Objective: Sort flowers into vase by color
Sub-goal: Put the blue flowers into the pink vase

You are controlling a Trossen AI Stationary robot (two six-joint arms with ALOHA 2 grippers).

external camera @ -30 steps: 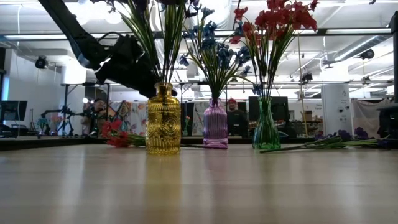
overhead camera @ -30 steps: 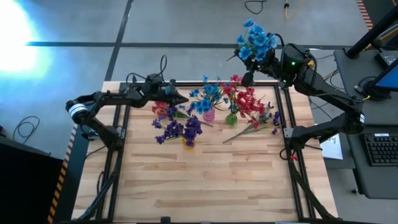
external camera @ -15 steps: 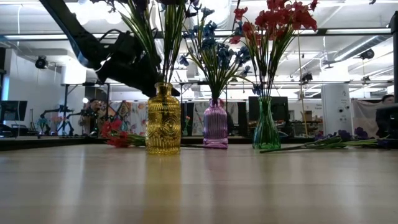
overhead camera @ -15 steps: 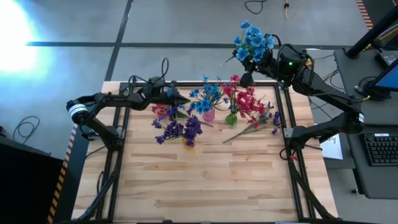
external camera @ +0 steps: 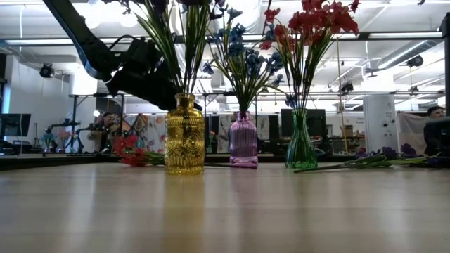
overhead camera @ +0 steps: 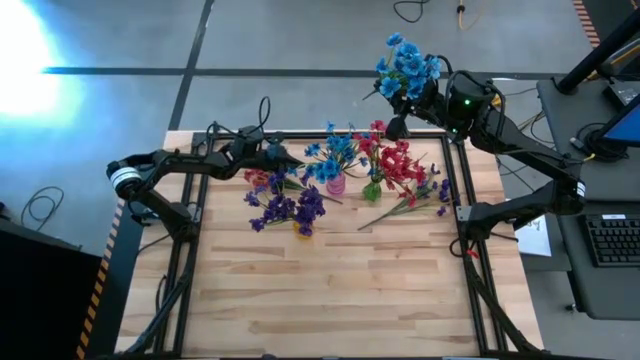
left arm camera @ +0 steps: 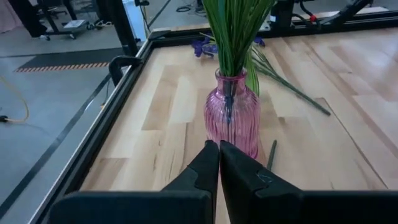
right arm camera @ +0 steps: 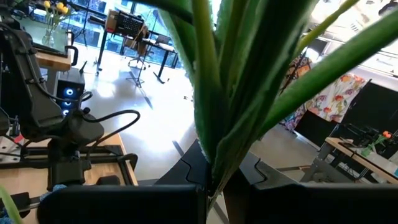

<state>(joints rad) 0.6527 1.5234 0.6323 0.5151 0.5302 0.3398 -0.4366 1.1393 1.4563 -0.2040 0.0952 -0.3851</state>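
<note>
Right gripper (overhead camera: 404, 108) is up off the far right corner of the worktop (overhead camera: 330, 290), jaws clamped on the stems of a blue sprig bunch (overhead camera: 408, 66); the right wrist view shows the green stems (right arm camera: 217, 93) pinched where the two dark fingers meet. Blooms of that bunch sit beyond the worktop's far edge in the high view. Left gripper (overhead camera: 290, 158) is at the far left side, jaws together and empty, tip pointing toward the vases; in its wrist view the closed fingers (left arm camera: 217, 165) aim straight at the pink vase (left arm camera: 231, 118), just short of it, can't tell if touching. Three vases stand in a row across the far half of the worktop: yellow vase (external camera: 185, 135) with purple flowers (overhead camera: 290, 208), pink vase in the middle with blue flowers (overhead camera: 335, 155), green vase (external camera: 301, 143) with red flowers (overhead camera: 398, 165). Loose sprigs lie on the wood: a red-pink one (external camera: 133, 151) beside the yellow vase on the left arm's side, and a purple one with long stem (external camera: 380, 159) on the right of the green vase, its stem running toward that vase. That purple sprig's stem (left arm camera: 292, 87) lies behind the pink vase in the left wrist view.
</note>
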